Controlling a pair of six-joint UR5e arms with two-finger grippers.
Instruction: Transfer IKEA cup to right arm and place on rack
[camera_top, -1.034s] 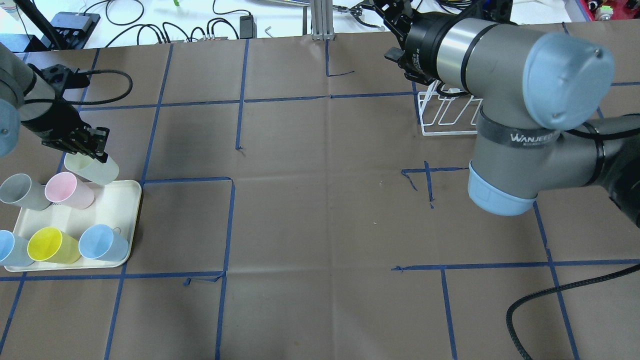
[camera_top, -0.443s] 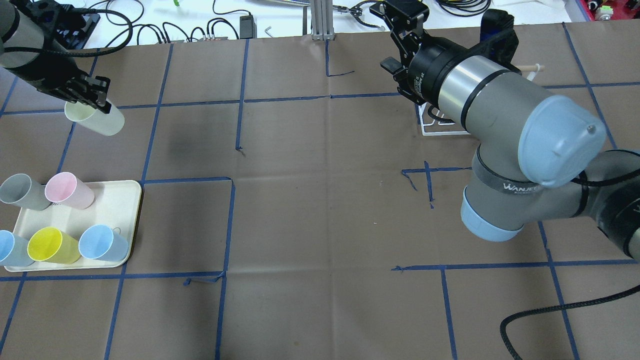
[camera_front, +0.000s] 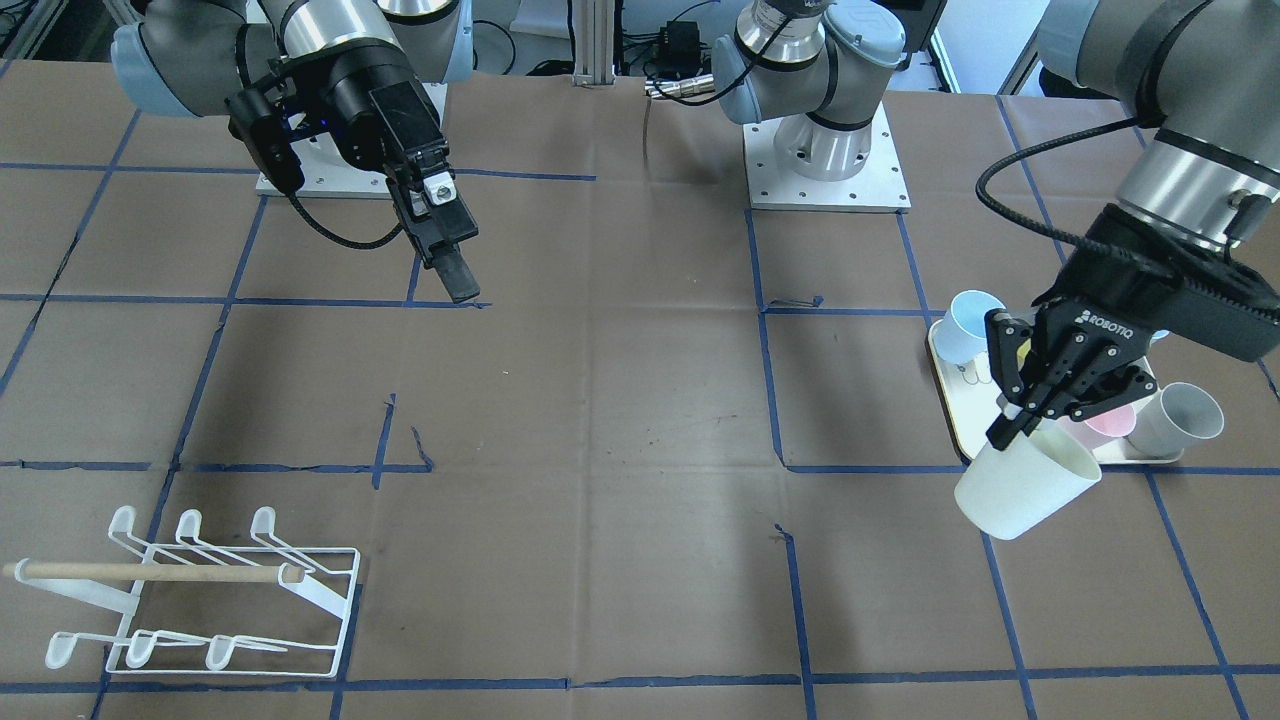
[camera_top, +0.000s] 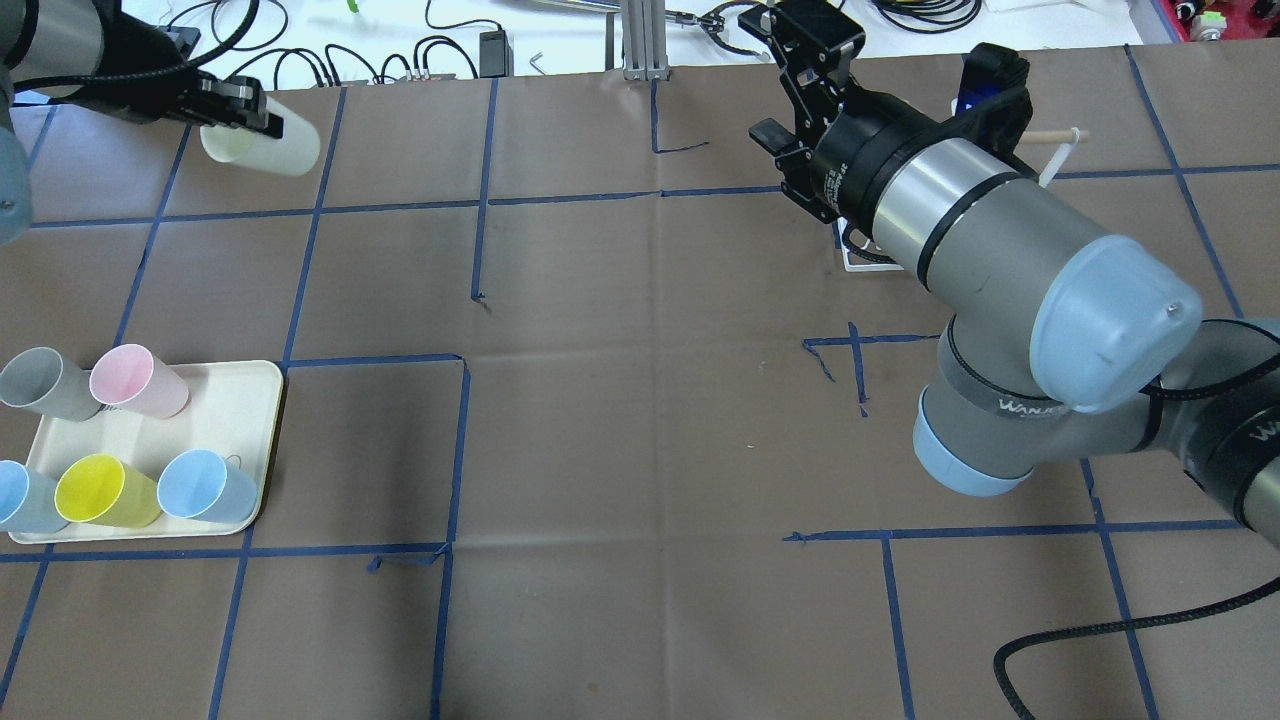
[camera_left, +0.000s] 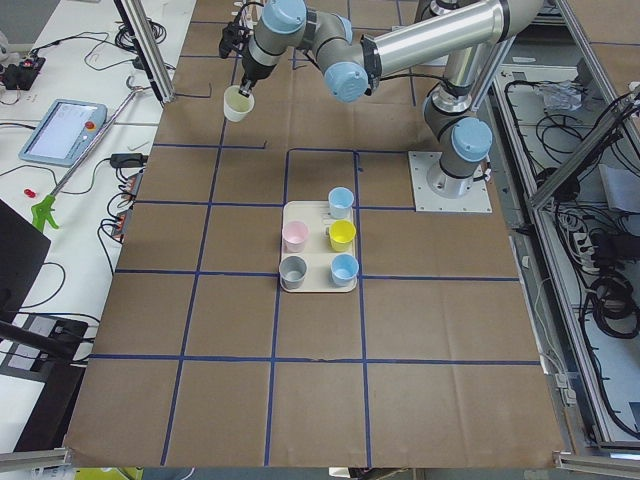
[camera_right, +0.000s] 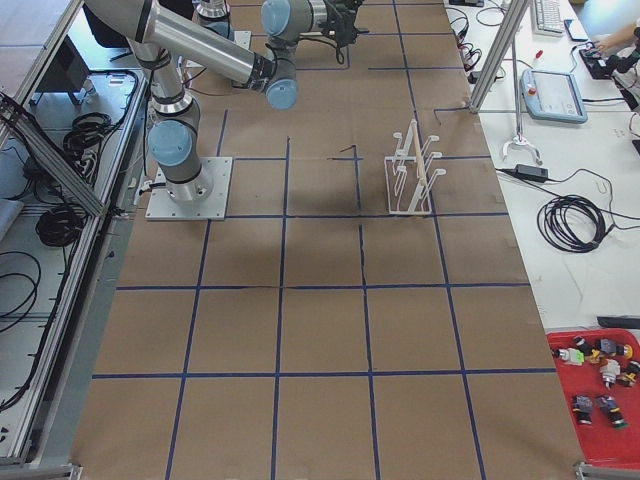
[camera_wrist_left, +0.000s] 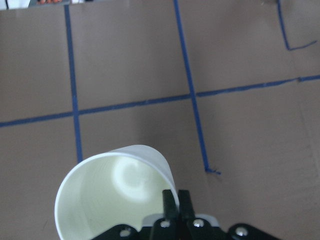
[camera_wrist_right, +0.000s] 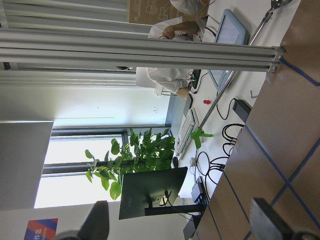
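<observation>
the left gripper (camera_front: 1012, 424) has its 2 fingers (camera_wrist_left: 172, 204) clenched on a single wall of the pale cream cup (camera_front: 1026, 484), right at the rim, 1 finger inside and 1 outside from what the wrist view shows. the cup hangs tilted below them, mouth up toward the wrist, in the air over the far left part of the table and well apart from the cream tray (camera_top: 205, 425), where 5 other coloured cups stand. across the table the right gripper (camera_wrist_right: 182, 231) is released, its fingers spread wide with nothing between them, held high on the far right side. the white wire rack (camera_front: 232, 602) with its wooden dowel (camera_front: 150, 573) sits on the far right of the table, partly under the right arm (camera_top: 985, 215) in the overhead view. the cup looks to me like thin, smooth plastic: very light, stiff enough to keep its shape, but likely to flex at the rim and to slip if squeezed softly. i'd judge the safest hold for the right gripper is across the lower body near the base, clear of the left fingers, squeezing gently so the tapered wall doesn't squirt out. that also leaves the mouth free to go over a prong.
</observation>
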